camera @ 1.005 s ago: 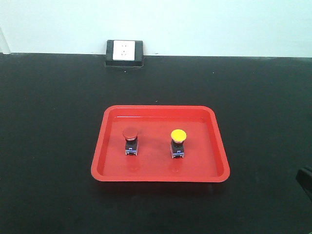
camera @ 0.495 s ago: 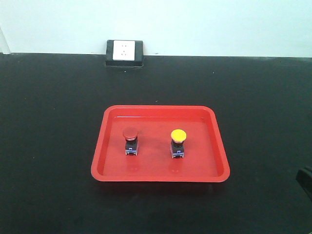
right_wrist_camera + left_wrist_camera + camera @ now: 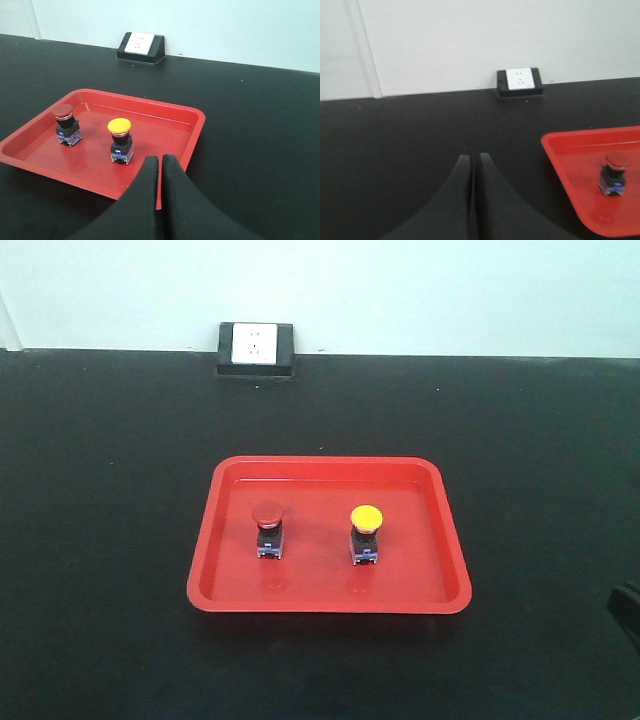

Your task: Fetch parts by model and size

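Note:
A red-capped push-button switch point(image 3: 267, 528) and a yellow-capped one point(image 3: 365, 533) stand upright side by side in a red tray point(image 3: 330, 598), red on the left. The red switch shows in the left wrist view point(image 3: 613, 173); both show in the right wrist view, red point(image 3: 66, 124) and yellow point(image 3: 121, 139). My left gripper point(image 3: 471, 158) is shut and empty, over the black table left of the tray point(image 3: 560, 155). My right gripper point(image 3: 160, 159) is shut and empty, over the black table right of the tray. Only a dark edge of the right arm point(image 3: 626, 610) shows in the front view.
The table point(image 3: 100, 490) is black and runs back to a pale wall. A black-framed white socket box point(image 3: 255, 348) sits at the table's far edge, behind the tray. It also shows in the left wrist view point(image 3: 520, 82) and the right wrist view point(image 3: 141, 46).
The dark part of the right arm at the front view's right edge has not moved. The switches and tray have not moved.

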`<state>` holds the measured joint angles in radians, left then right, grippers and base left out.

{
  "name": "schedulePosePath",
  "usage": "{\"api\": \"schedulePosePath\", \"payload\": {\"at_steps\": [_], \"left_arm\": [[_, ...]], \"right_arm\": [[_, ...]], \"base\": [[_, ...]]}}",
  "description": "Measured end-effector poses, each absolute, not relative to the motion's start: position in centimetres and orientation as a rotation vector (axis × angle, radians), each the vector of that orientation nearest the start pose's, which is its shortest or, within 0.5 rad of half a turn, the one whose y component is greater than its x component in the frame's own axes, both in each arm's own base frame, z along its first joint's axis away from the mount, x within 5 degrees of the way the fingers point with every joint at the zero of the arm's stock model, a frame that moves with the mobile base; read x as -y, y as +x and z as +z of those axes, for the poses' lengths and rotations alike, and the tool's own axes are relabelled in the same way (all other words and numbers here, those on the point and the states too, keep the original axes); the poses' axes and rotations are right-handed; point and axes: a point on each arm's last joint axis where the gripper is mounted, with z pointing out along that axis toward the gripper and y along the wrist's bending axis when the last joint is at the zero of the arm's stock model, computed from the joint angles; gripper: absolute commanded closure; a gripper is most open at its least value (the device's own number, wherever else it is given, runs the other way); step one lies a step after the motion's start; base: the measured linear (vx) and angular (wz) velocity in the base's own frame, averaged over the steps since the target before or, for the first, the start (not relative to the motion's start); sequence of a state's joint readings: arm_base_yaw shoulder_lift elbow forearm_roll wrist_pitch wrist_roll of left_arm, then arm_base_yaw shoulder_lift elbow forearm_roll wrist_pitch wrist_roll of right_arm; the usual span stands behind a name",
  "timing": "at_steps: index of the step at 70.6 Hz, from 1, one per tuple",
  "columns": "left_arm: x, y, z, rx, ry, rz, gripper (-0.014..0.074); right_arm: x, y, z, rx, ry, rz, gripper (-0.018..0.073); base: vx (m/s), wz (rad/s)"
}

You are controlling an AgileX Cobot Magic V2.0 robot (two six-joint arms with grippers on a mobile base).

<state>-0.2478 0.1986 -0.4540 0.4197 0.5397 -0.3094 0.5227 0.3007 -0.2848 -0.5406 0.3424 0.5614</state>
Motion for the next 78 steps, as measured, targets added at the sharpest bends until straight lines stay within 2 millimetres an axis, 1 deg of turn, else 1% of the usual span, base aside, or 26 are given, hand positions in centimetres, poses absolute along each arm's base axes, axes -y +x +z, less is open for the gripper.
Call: {"api": "schedulePosePath", "payload": {"at_steps": [7,19,24,27,28,31,37,39,51,59,62,78], "left_arm": [[-0.4,4.9,30.4,-1.756,0.118,0.02,0.0603],[-0.2,4.9,30.0,-1.768,0.113,0.046,0.0603],[-0.1,4.9,29.3,-1.739,0.089,0.05,0.0603],[-0.1,4.9,28.5,-1.722,0.07,0.044,0.0603],[-0.1,4.8,28.5,-1.712,0.067,0.047,0.0603],[-0.1,4.7,27.4,-1.692,0.042,0.042,0.0603],[-0.1,4.4,25.9,-1.663,0.01,0.032,0.0603],[-0.1,4.4,25.0,-1.661,-0.003,0.027,0.0603],[-0.1,5.0,20.6,-1.741,-0.031,0.007,0.0603],[0.0,5.4,18.5,-1.755,-0.049,-0.017,0.0603],[0.0,5.5,18.3,-1.746,-0.059,-0.031,0.0603],[0.0,5.6,18.6,-1.71,-0.073,-0.048,0.0603]], "right_arm": [[-2.5,7.5,26.3,-1.774,-0.302,0.252,0.0564],[-2.5,7.5,26.3,-1.774,-0.302,0.252,0.0564],[-2.5,7.5,26.3,-1.774,-0.302,0.252,0.0564],[-2.5,7.5,26.3,-1.774,-0.302,0.252,0.0564],[-2.5,7.5,26.3,-1.774,-0.302,0.252,0.0564],[-2.5,7.5,26.3,-1.774,-0.302,0.252,0.0564],[-2.5,7.5,26.3,-1.774,-0.302,0.252,0.0564],[-2.5,7.5,26.3,-1.774,-0.302,0.252,0.0564],[-2.5,7.5,26.3,-1.775,-0.302,0.251,0.0564],[-2.5,7.5,26.3,-1.774,-0.302,0.252,0.0564],[-2.5,7.5,26.3,-1.774,-0.302,0.252,0.0564],[-2.5,7.5,26.3,-1.774,-0.302,0.252,0.0564]], "base": [[0.0,0.0],[0.0,0.0],[0.0,0.0],[0.0,0.0],[0.0,0.0],[0.0,0.0],[0.0,0.0],[0.0,0.0],[0.0,0.0],[0.0,0.0],[0.0,0.0],[0.0,0.0]]}}
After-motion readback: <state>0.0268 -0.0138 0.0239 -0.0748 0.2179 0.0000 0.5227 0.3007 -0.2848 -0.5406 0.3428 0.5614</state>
